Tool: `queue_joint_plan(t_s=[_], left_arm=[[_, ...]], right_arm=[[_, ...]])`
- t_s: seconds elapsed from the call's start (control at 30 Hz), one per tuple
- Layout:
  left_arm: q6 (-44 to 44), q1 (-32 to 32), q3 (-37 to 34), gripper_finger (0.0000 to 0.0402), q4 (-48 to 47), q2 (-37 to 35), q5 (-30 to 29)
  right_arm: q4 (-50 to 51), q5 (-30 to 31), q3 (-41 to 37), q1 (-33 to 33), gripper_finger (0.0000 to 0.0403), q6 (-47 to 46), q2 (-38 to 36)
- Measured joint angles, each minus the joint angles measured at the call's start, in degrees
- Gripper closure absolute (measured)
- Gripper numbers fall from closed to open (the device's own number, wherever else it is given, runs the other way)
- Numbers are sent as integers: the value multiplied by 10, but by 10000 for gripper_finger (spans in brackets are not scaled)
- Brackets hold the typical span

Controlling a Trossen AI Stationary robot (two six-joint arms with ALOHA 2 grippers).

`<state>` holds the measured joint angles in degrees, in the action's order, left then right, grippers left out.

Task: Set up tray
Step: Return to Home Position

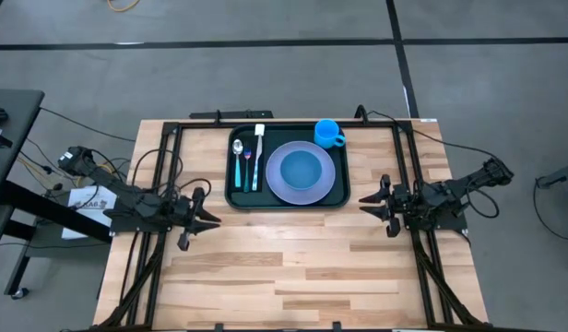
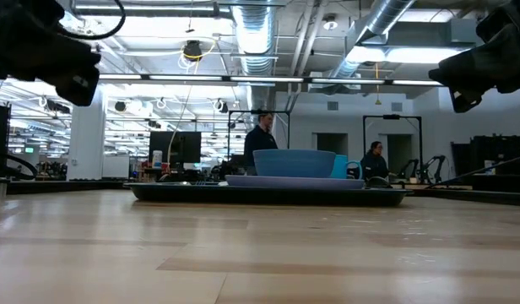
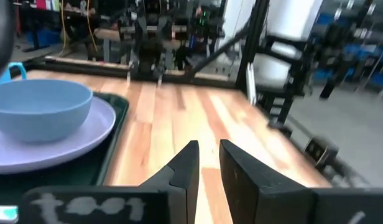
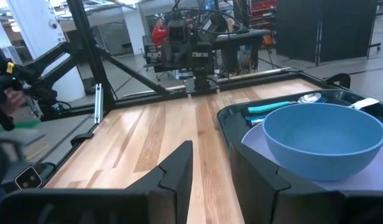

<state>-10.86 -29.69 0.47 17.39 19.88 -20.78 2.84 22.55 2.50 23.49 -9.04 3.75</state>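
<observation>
The dark green tray [image 1: 232, 197] lies flat at the table's far middle. On it rest a lavender plate [image 1: 277, 187] with a blue bowl [image 1: 301, 169] in it. To the plate's left lie a spoon, a teal fork and a white-handled knife [image 1: 258, 157]. A blue cup [image 1: 328, 133] stands at the tray's far right corner. My left gripper [image 1: 214, 219] hovers over bare wood near the tray's near left corner, open by a narrow gap [image 3: 207, 149]. My right gripper [image 1: 364, 202] hovers right of the tray, open by a narrow gap [image 4: 210, 149]. Neither touches anything.
Black frame rails [image 1: 164, 184] run along the table's left, right and far sides. A small narrow black rectangle [image 1: 233, 115] sits at the far edge. Bare wood [image 1: 284, 267] fills the near half. People [image 2: 260, 135] stand in the room behind.
</observation>
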Motion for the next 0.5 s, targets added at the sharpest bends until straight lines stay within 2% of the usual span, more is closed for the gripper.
queue_joint_plan(t_s=[0.3, 0.5], left_arm=[[9, 0, 0, 349, -128, 0, 1], [7, 0, 3, 349, -134, 7, 8]], right_arm=[[0, 0, 0, 0, 303, 0, 0], [0, 0, 0, 0, 303, 0, 0]])
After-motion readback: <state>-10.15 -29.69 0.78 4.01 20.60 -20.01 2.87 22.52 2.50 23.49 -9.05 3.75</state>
